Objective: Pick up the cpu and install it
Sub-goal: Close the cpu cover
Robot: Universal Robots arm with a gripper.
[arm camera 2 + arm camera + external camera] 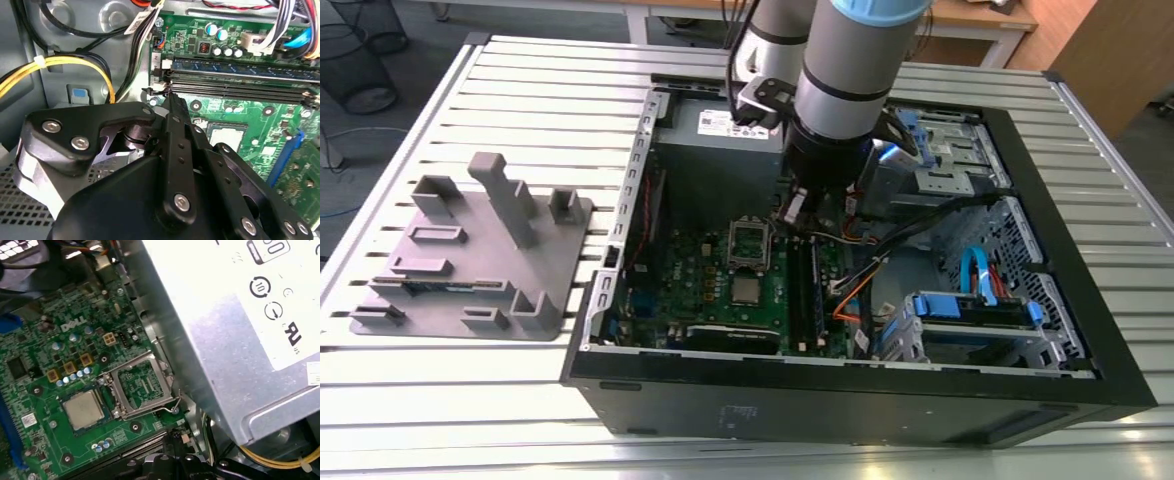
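The cpu (82,409) lies flat, silver top up, in its seat on the green board (30,390) inside the open case (854,395) near the middle of the table (520,70), just beside the raised metal frame (142,387). Being square, it has no real long axis, and its edges run parallel to the frame's. The pincer (794,215) hangs above the board, closed on nothing. Seating, I judge, calls for a level chip and no sideways push.
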